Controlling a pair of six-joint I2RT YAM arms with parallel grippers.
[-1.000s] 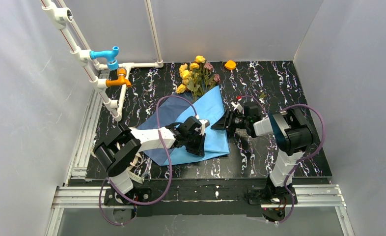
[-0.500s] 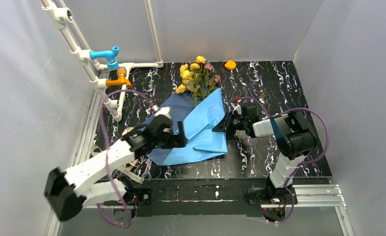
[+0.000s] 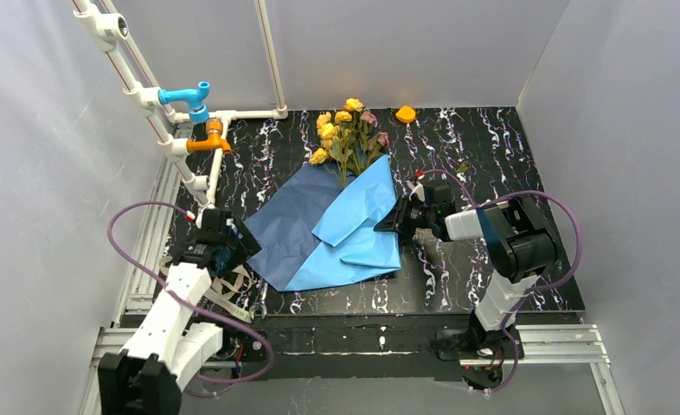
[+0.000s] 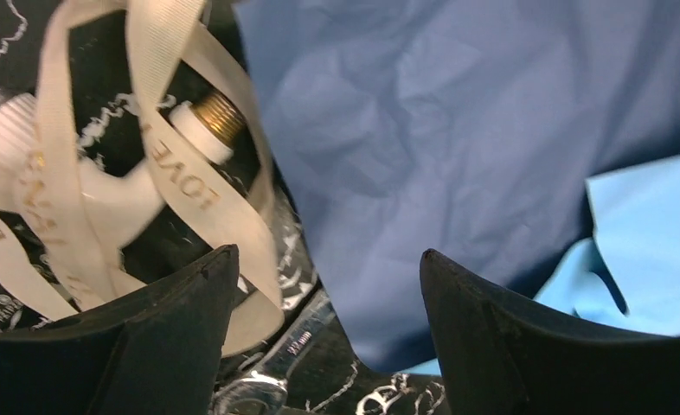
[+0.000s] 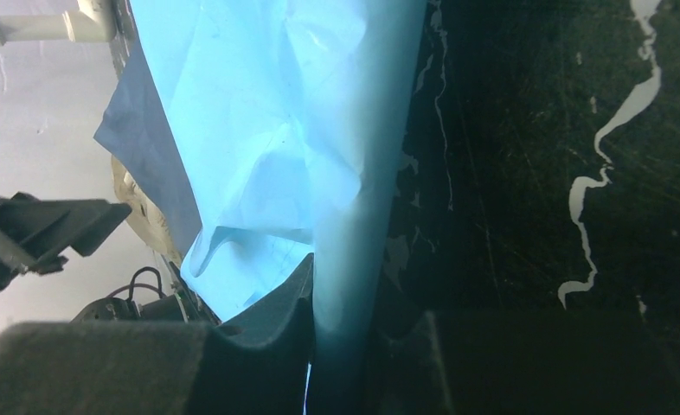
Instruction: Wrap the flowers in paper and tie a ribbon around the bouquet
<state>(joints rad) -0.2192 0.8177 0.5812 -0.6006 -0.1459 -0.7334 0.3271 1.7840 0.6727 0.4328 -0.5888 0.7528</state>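
The light blue paper (image 3: 336,226) lies creased mid-table, its right part folded over the darker left part. The flowers (image 3: 347,131), yellow and dusky pink roses, lie at its far end with their stems under the fold. My right gripper (image 3: 395,221) is shut on the paper's right edge, and a fold of paper (image 5: 367,216) runs between its fingers. My left gripper (image 3: 226,242) hangs open off the paper's left side. The left wrist view shows its jaws wide apart with nothing between them. The beige ribbon (image 4: 176,173) loops just left of it; its coil (image 3: 226,290) rests near the table's front left.
White pipes with a blue fitting (image 3: 188,95) and an orange fitting (image 3: 208,138) run along the left back. A white pipe end with a brass thread (image 4: 208,130) sits under the ribbon. A metal wrench (image 4: 272,376) lies at the paper's near corner. A small orange object (image 3: 405,113) sits by the back wall.
My left gripper let go of the paper, opened, and swung back left to the ribbon's side. My right gripper closed on the paper's right edge.
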